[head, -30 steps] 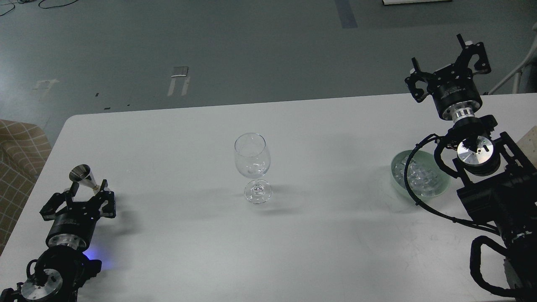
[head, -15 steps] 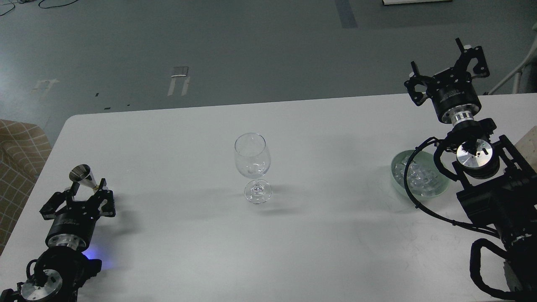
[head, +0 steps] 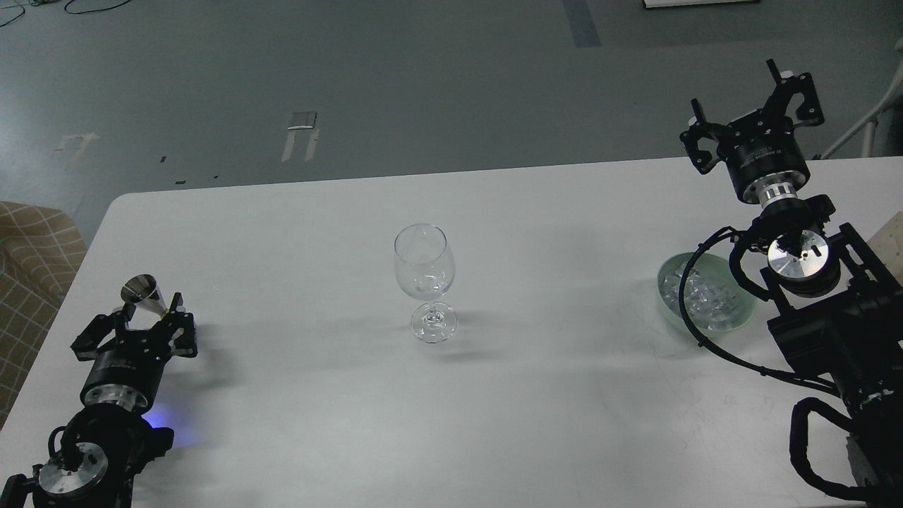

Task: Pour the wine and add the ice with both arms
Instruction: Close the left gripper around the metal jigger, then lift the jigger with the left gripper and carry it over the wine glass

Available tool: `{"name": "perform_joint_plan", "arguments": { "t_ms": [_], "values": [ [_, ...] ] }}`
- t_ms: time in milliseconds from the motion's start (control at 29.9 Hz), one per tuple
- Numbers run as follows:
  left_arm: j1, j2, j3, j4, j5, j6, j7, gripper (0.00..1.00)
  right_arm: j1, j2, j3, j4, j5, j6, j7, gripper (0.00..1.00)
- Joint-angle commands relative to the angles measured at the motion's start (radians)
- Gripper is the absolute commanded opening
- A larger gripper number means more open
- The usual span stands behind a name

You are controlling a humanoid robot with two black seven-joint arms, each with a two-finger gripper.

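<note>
While the wine glass stays put, the left gripper slips back.
Its spread fingers flank the metal cup near the counter's left edge; right gripper gapes, empty.

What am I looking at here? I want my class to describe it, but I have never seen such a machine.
The picture is taken from a robot's own head, looking down at a white table. The black jointed things at each side are its arms. The left pincer is at a small silver cone-shaped cup; whether it grips it is unclear. The right pincer is open, holds nothing and is raised beyond a pale green bowl of ice. A wine glass stands upright in the middle.
</note>
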Motion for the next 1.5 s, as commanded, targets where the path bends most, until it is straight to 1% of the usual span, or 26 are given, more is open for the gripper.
{"name": "perform_joint_plan", "arguments": {
  "t_ms": [0, 334, 468, 568, 736, 802, 836, 869, 1036, 1271, 1471],
  "values": [
    [-0.005, 0.003, -0.001, 0.014, -0.001, -0.007, 0.003, 0.60, 0.000, -0.001, 0.000, 0.000, 0.000, 0.000, 0.000, 1.00],
    [-0.019, 0.001, 0.001, 0.025, -0.001, -0.004, 0.002, 0.56, 0.005, 0.000, 0.000, -0.003, -0.002, -0.002, 0.000, 1.00],
    [-0.038, 0.001, -0.002, 0.059, -0.001, -0.010, 0.003, 0.50, 0.005, -0.001, 0.000, -0.003, -0.002, -0.002, 0.000, 1.00],
    [-0.039, 0.001, -0.001, 0.059, -0.001, -0.018, 0.003, 0.48, 0.005, -0.001, 0.000, -0.005, -0.002, -0.002, 0.000, 1.00],
    [-0.039, 0.001, -0.001, 0.059, -0.001, -0.018, 0.005, 0.47, 0.005, -0.001, 0.000, -0.006, -0.002, -0.002, 0.000, 1.00],
    [-0.039, 0.001, -0.001, 0.059, -0.001, -0.019, 0.005, 0.44, 0.003, -0.001, 0.000, -0.006, -0.002, -0.002, 0.000, 1.00],
    [-0.038, 0.001, -0.001, 0.059, -0.001, -0.025, 0.005, 0.38, 0.003, -0.001, -0.001, -0.006, -0.002, -0.002, 0.000, 1.00],
    [-0.038, 0.001, -0.001, 0.059, -0.001, -0.039, 0.005, 0.34, 0.003, -0.001, -0.002, -0.005, -0.002, -0.002, 0.000, 1.00],
    [-0.033, 0.004, -0.002, 0.059, -0.007, -0.077, 0.005, 0.32, 0.003, -0.001, -0.002, -0.005, -0.002, -0.002, 0.000, 1.00],
    [-0.027, 0.006, -0.008, 0.057, -0.013, -0.084, 0.006, 0.30, 0.003, -0.001, -0.002, -0.005, -0.002, -0.002, 0.000, 1.00],
    [-0.024, 0.006, -0.011, 0.033, -0.014, -0.085, 0.019, 0.28, 0.003, -0.001, -0.003, -0.005, -0.002, -0.002, 0.000, 1.00]
  ]
}}
